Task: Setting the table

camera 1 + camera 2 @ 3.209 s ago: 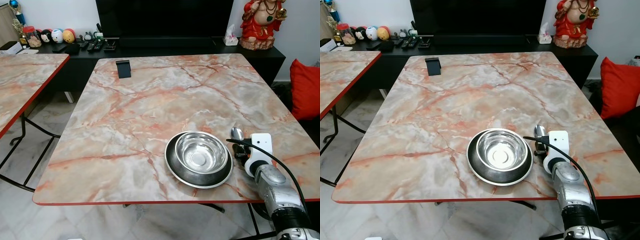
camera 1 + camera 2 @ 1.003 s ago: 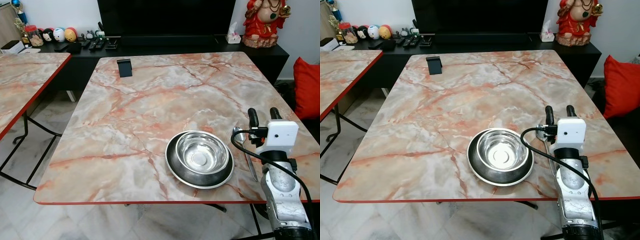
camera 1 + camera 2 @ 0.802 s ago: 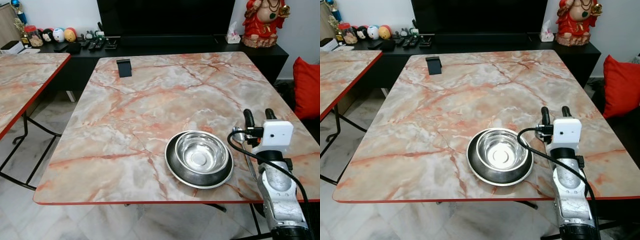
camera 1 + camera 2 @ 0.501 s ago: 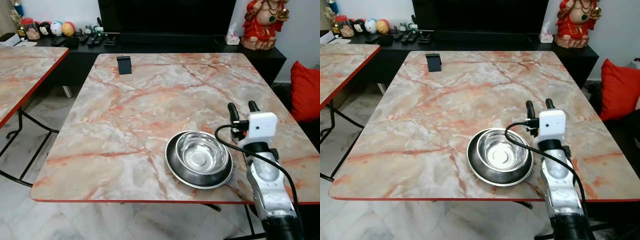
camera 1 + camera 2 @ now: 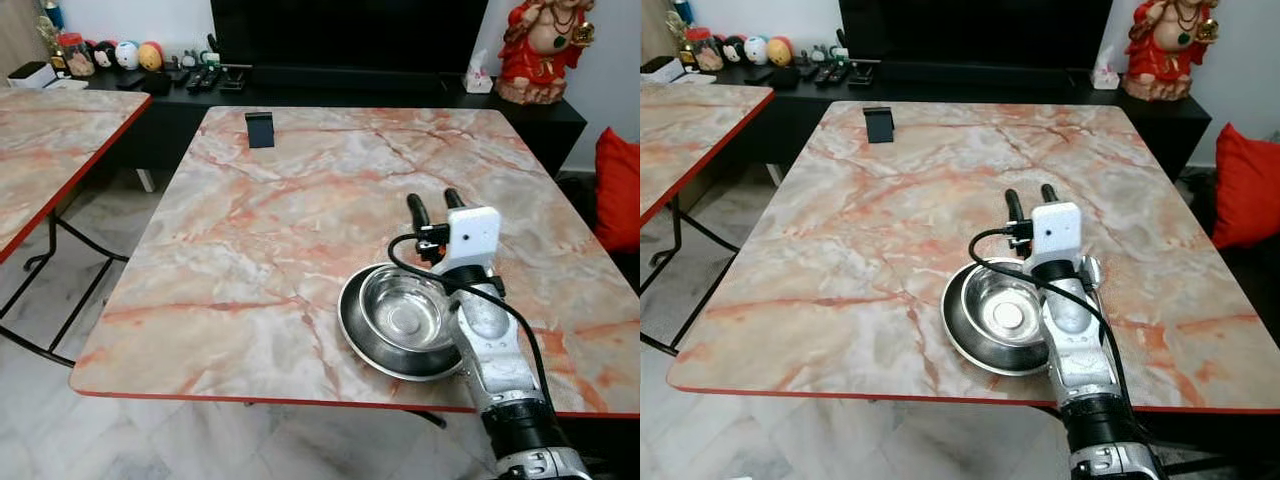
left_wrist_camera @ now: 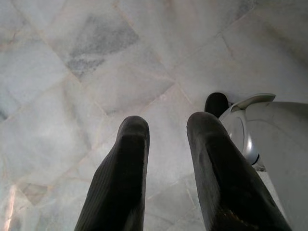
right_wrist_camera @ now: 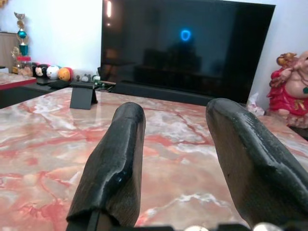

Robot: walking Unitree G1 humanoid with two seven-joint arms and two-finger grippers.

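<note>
With the steel bowl (image 5: 406,311) nested in its plate (image 5: 352,330) near the table's (image 5: 250,250) front edge, your right gripper (image 5: 436,206) hovers above, fingers apart and empty, presumably free for the next piece; your left gripper (image 6: 166,144), also parted, hangs over the floor.

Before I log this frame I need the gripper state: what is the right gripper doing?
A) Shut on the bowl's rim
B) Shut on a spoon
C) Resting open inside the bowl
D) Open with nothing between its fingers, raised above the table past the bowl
D: the right gripper has its two black fingers apart with only marble table seen between them, beyond the steel bowl.
</note>
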